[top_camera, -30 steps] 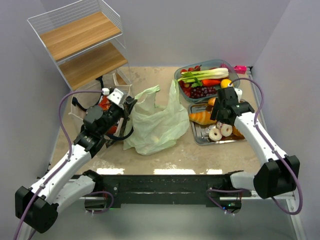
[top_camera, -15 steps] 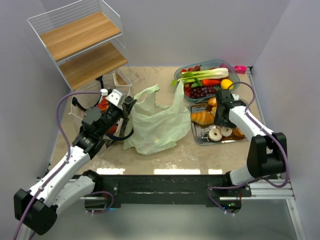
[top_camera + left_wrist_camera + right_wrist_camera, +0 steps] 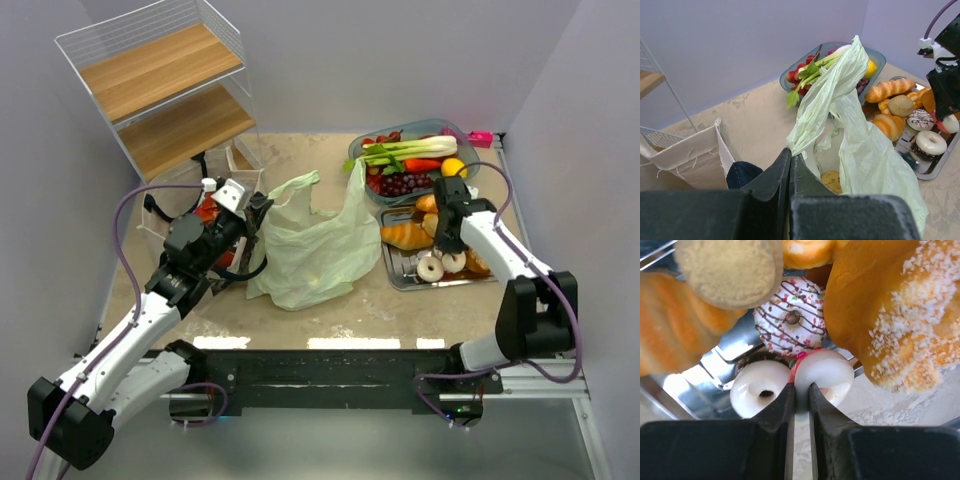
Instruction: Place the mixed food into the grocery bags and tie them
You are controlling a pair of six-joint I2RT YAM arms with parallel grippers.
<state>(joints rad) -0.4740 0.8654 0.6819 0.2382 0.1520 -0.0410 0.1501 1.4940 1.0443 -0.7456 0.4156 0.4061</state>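
My left gripper (image 3: 255, 212) is shut on one handle of the pale-green grocery bag (image 3: 312, 250), holding it up so the mouth gapes (image 3: 812, 107). A yellowish baked item (image 3: 831, 181) lies inside. The beige canvas tote (image 3: 690, 160) sits to its left, under my left arm. Down on the metal tray (image 3: 395, 272), my right gripper (image 3: 801, 387) is shut on the edge of a white doughnut with a red rim (image 3: 827, 372). Beside it lie a white-iced doughnut (image 3: 760, 387) and a sprinkled one (image 3: 790, 320). In the top view the right gripper (image 3: 443, 243) is over the doughnuts.
A glass bowl (image 3: 455, 132) at the back right holds leek, grapes, strawberries, pepper and lemon. Croissants (image 3: 889, 89) and sugared buns (image 3: 890, 315) crowd the tray around my right fingers. A wire shelf with wooden boards (image 3: 165, 85) stands at the back left.
My right gripper has come down onto the tray and closed on the doughnut's edge. The left arm and the bag have not moved.
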